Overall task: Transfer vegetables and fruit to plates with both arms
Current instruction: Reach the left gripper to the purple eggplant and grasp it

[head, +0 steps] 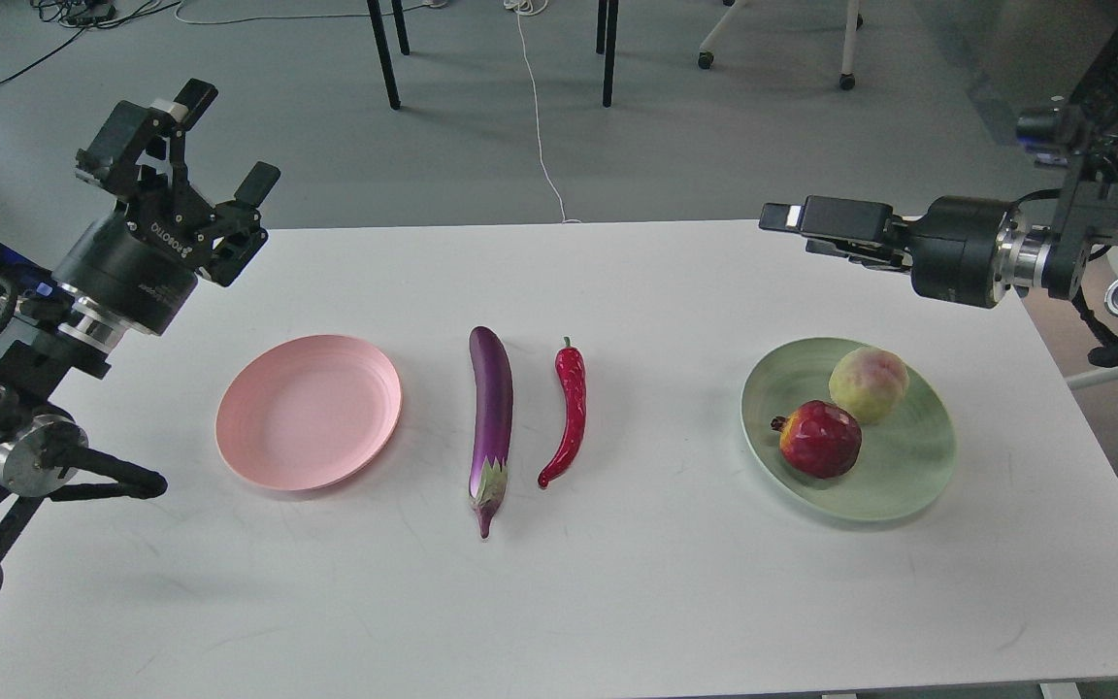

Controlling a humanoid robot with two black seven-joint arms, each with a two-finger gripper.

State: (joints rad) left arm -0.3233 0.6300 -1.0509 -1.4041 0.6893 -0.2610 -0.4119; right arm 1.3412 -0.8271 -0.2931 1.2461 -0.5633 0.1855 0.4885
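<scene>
White table (617, 602), eggplant (490, 419) lying near its centre, lengthwise front to back, calyx end toward the robot; everything else placed off the eggplant. Red chili pepper (569, 413) just right of it, roughly parallel, not touching, stem end at the far side. Pink plate (308, 411) left of the eggplant, close but apart, nothing on it. Green plate (899, 476) well right of the eggplant, past the chili, holding both fruit: peach (869, 384) on the far part, pomegranate (819, 439) in front-left of the peach, the two touching or nearly so, crown pointing left. Left gripper (219, 141) up in the air far left of the eggplant, beyond the pink plate, fingers spread wide, holding nothing. Right gripper (780, 221) in the air far right of the eggplant, above the table's back edge behind the green plate, seen side-on pointing left; cannot tell how its jaws stand, nothing visibly held.
</scene>
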